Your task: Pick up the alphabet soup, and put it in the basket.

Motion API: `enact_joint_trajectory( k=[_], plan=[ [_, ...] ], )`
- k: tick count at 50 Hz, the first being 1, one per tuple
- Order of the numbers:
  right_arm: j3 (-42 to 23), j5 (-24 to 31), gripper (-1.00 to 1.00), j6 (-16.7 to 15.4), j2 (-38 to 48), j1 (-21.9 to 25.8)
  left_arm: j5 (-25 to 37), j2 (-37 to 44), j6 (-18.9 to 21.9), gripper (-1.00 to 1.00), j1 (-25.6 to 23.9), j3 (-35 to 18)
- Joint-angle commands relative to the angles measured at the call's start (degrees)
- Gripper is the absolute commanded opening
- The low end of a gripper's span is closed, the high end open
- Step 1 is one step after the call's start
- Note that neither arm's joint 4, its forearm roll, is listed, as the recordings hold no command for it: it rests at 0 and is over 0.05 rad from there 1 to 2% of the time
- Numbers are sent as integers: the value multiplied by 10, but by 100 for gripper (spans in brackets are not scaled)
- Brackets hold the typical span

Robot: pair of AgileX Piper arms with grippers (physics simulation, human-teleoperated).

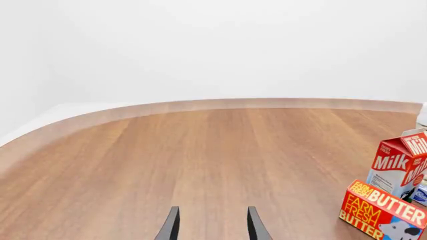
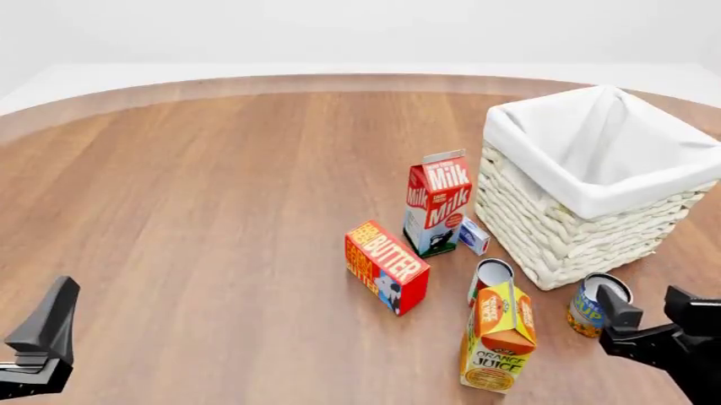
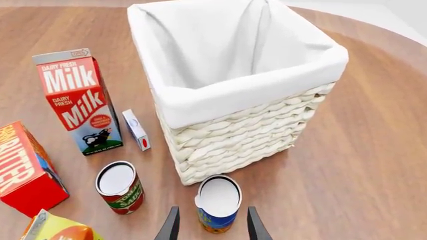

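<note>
The alphabet soup stood upright just in front of the basket, near its corner, beside the red tomato can. The right gripper hovered right over it, fingers spread either side, not pinching anything yet.

We see a round wooden table with warm brown grain running away from us in long planks. Its far edge curves in a paler, lighter band, and beyond that lies a strip of white floor. Behind it we see only a plain white wall, evenly lit, without seams or marks. The light is soft and casts faint shadows.
</note>
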Motion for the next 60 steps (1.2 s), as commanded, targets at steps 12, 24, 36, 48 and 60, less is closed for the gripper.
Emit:
enact_joint_trajectory(
  k=[12, 24, 36, 48, 60],
  plan=[
    [0, -85, 100, 4, 94, -2, 0, 0, 0, 100, 0, 0],
    [0, -119, 100, 4, 137, -8, 0, 0, 0, 100, 0, 0],
    [0, -163, 100, 5, 187, -12, 0, 0, 0, 100, 0, 0],
    [0, -211, 100, 6, 240, -12, 0, 0, 0, 100, 0, 0],
    [0, -262, 100, 8, 299, -17, 0, 0, 0, 100, 0, 0]
  ],
)
